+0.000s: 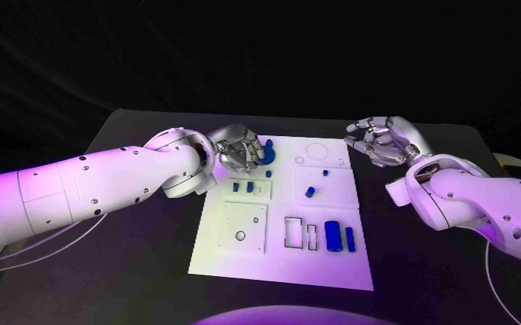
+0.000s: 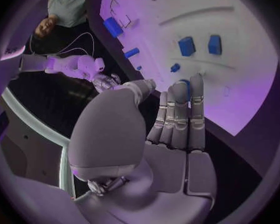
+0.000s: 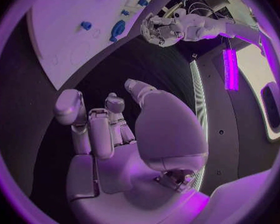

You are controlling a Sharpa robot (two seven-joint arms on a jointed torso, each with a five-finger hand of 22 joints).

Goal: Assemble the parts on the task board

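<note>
Spanning the tabletop (image 1: 141, 126) centre, the task board (image 1: 272, 261) carries blue parts (image 1: 332, 235). Left robot hand (image 1: 239, 152) hovers at its far left corner, fingers pressed together near a blue U-shaped part (image 1: 267, 152). Right robot hand (image 1: 380, 141) hovers curled, empty, off its far right corner.

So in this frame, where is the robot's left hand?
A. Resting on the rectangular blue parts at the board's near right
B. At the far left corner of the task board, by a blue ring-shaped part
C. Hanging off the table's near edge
B: in the head view the left hand hovers at the far left corner of the task board, right beside the blue ring-shaped part.
</note>
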